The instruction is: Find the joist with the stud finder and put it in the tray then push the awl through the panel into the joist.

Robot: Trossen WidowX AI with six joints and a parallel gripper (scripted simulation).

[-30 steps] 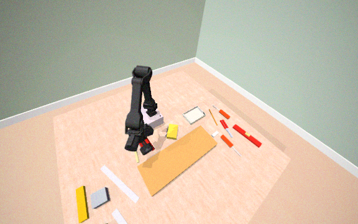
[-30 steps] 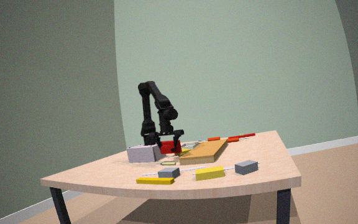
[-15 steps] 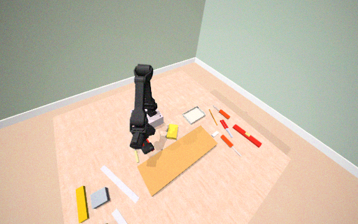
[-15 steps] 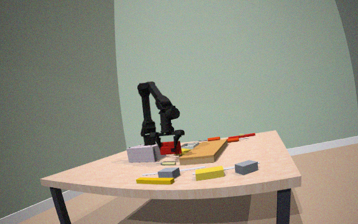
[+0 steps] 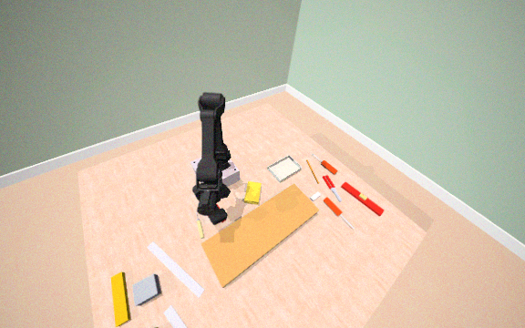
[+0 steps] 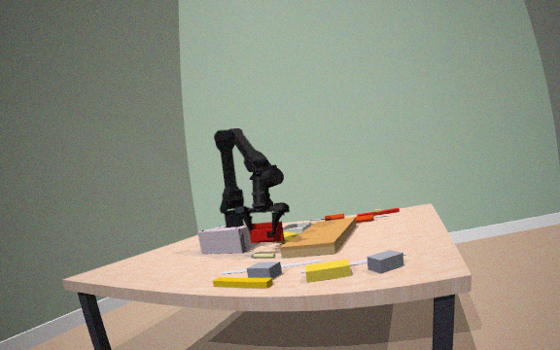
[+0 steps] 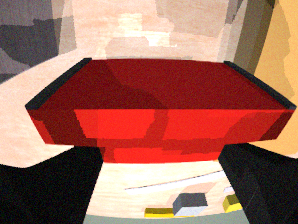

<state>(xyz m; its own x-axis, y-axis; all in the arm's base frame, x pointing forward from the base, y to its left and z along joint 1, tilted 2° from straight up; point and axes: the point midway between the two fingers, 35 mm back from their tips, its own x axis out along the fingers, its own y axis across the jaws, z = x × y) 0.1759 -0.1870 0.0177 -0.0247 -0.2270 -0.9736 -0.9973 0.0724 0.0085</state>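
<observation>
Early stage: jaws pinching the flat red block-shaped stud finder [image 7: 160, 112] lower-centre of the wrist view; scanning the tan wooden panel [image 5: 260, 232], tray and awl steps remain.

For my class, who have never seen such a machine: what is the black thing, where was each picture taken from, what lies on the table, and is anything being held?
The black thing is a jointed robot arm ending in a claw. One picture looks down from above, one from the side, one from a camera at the claw. The claw grips a red block, probably the stud finder, beside the long tan floor panel. Also on the table: a white tray, several red and orange tools, and yellow and grey blocks.
</observation>
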